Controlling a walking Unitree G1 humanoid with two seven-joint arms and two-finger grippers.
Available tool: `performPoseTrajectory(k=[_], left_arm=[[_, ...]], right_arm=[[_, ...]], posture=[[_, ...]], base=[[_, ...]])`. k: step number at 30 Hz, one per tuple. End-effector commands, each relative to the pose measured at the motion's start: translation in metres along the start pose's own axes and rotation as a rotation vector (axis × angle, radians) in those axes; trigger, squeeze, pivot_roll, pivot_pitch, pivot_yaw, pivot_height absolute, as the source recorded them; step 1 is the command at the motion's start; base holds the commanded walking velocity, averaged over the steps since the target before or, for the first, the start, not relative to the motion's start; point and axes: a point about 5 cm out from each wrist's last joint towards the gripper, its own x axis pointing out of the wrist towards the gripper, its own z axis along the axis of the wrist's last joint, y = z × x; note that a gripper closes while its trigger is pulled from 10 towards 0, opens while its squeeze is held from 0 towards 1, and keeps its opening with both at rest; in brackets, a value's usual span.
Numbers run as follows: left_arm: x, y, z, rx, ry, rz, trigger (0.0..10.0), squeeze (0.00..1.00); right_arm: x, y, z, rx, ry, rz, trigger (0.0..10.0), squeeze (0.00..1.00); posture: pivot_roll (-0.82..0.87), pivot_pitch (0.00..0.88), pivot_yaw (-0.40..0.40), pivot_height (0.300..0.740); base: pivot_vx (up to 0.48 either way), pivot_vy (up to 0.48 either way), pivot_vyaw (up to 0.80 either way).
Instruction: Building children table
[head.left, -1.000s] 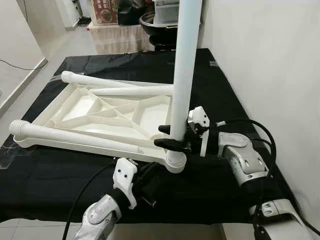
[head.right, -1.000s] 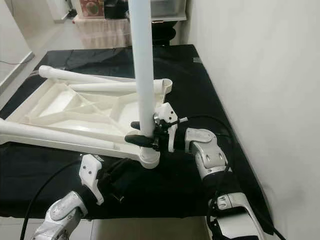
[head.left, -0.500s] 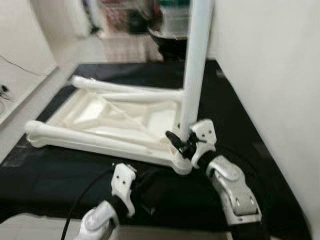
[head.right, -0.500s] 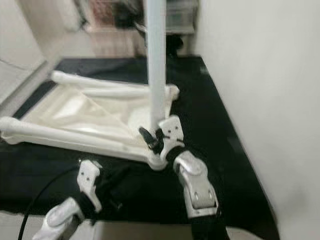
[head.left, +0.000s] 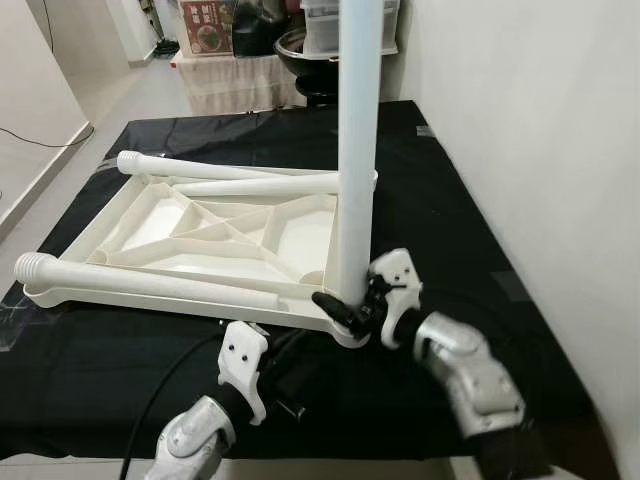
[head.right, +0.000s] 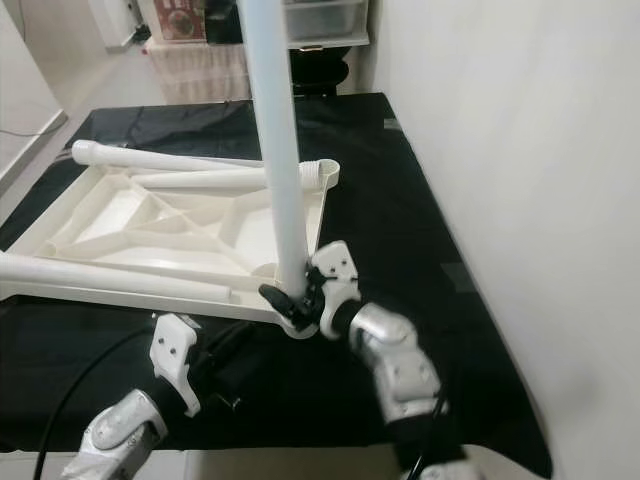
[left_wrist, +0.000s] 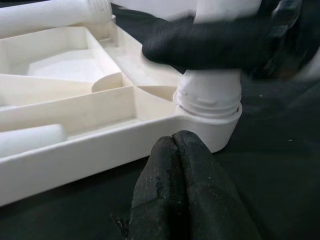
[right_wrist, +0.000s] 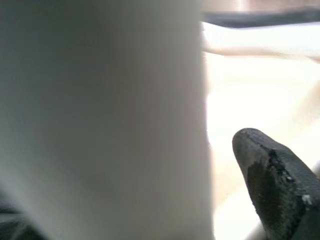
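Legs mostly wait: one leg (head.left: 357, 150) stands in the near right corner of the upside-down tabletop (head.left: 200, 235), my right tool (head.left: 348, 305) open around it. Left tool (left_wrist: 182, 190) is pinched closed, empty. Three more lie loose.

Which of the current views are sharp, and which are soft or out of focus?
Both eye views are sharp: the upright leg and tabletop frame read cleanly. In the left wrist view the right hand is smeared. In the right wrist view the leg is an unfocused white mass.
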Motion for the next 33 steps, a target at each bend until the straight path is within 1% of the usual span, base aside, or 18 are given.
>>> performPoseTrajectory(k=[1,5,8,9,10,11,13,14,20,23,25,26,27,28,29,31,32,33], left_arm=[[-0.005,-0.002,0.0,0.028,0.02,-0.014,10.0,0.0],[-0.009,-0.009,0.0,0.011,0.038,-0.045,10.0,0.0],[-0.01,-0.01,-0.001,0.004,0.046,-0.046,10.0,0.0],[-0.01,-0.01,-0.001,0.004,0.046,-0.046,10.0,0.0],[-0.01,-0.011,-0.001,0.004,0.048,-0.043,10.0,0.0],[-0.01,-0.011,-0.002,0.005,0.049,-0.035,10.0,0.0],[-0.01,-0.011,-0.002,0.005,0.049,-0.035,10.0,0.0],[-0.01,-0.011,-0.003,0.005,0.051,-0.028,10.0,0.0],[-0.009,-0.01,-0.005,0.003,0.055,-0.028,10.0,0.0],[-0.009,-0.01,-0.004,-0.018,0.052,-0.037,10.0,0.0],[-0.01,-0.01,-0.004,-0.027,0.051,-0.037,10.0,0.0],[-0.01,-0.01,-0.003,-0.031,0.05,-0.036,10.0,0.0],[-0.011,-0.009,-0.002,-0.03,0.048,-0.032,10.0,0.0],[-0.011,-0.009,-0.002,-0.03,0.048,-0.032,10.0,0.0],[-0.012,-0.008,-0.002,-0.027,0.046,-0.029,10.0,0.0],[-0.012,-0.008,-0.002,-0.027,0.046,-0.029,10.0,0.0],[-0.012,-0.007,-0.001,-0.028,0.043,-0.024,10.0,0.0],[-0.011,-0.005,0.0,-0.027,0.042,-0.02,10.0,0.0]], right_arm=[[0.002,0.005,0.003,-0.016,-0.013,0.1,10.0,0.0],[-0.004,-0.005,0.011,-0.023,-0.004,0.19,10.0,0.0],[-0.006,-0.013,0.009,-0.041,0.021,0.298,10.0,0.0],[-0.006,-0.013,0.009,-0.041,0.021,0.298,10.0,0.0],[-0.006,-0.014,0.009,-0.042,0.033,0.338,10.0,0.0],[-0.006,-0.015,0.01,-0.041,0.036,0.378,4.4,0.0],[-0.006,-0.015,0.01,-0.041,0.036,0.378,4.4,0.0],[-0.005,-0.017,0.012,-0.037,0.035,0.407,0.0,0.0],[-0.003,-0.021,0.015,-0.038,0.027,0.419,0.0,0.0],[-0.006,-0.022,0.015,-0.041,0.016,0.391,0.0,0.0],[-0.009,-0.024,0.013,-0.052,0.018,0.342,0.0,0.0],[-0.012,-0.027,0.012,-0.06,0.019,0.276,0.0,0.0],[-0.016,-0.032,0.005,-0.028,0.007,0.063,0.0,0.0],[-0.016,-0.032,0.005,-0.028,0.007,0.063,0.0,0.0],[-0.014,-0.033,-0.001,0.031,-0.038,-0.156,0.0,0.0],[-0.014,-0.033,-0.001,0.031,-0.038,-0.156,0.0,0.0],[-0.016,-0.008,-0.023,0.043,-0.002,-0.288,0.0,0.0],[-0.017,0.013,-0.035,0.056,0.03,-0.371,0.0,0.0]], posture=[[-0.01,0.113,0.044,0.74],[-0.01,0.106,0.043,0.74],[0.0,0.104,0.046,0.74],[0.0,0.104,0.046,0.74],[0.0,0.106,0.044,0.74],[-0.01,0.107,0.046,0.74],[-0.01,0.107,0.046,0.74],[0.0,0.111,0.049,0.74],[0.0,0.113,0.052,0.74],[-0.01,0.119,0.055,0.74],[-0.01,0.125,0.054,0.74],[-0.01,0.125,0.054,0.74],[-0.02,0.134,0.048,0.74],[-0.02,0.134,0.048,0.74],[-0.04,0.145,0.053,0.74],[-0.04,0.145,0.053,0.74],[-0.03,0.159,0.066,0.74],[-0.05,0.151,0.078,0.74]], base=[[0.0,0.0,0.0],[0.0,0.0,0.0],[0.0,0.0,0.0],[0.0,0.0,0.0],[0.0,0.0,0.0],[0.0,0.0,0.0],[0.0,0.0,0.0],[0.0,0.0,0.0],[0.0,0.0,0.0],[0.0,0.0,0.0],[0.0,0.0,0.0],[0.0,0.0,0.0],[0.0,0.0,0.0],[0.0,0.0,0.0],[0.0,0.0,0.0],[0.0,0.0,0.0],[0.0,0.0,0.0],[0.0,0.0,0.0]])
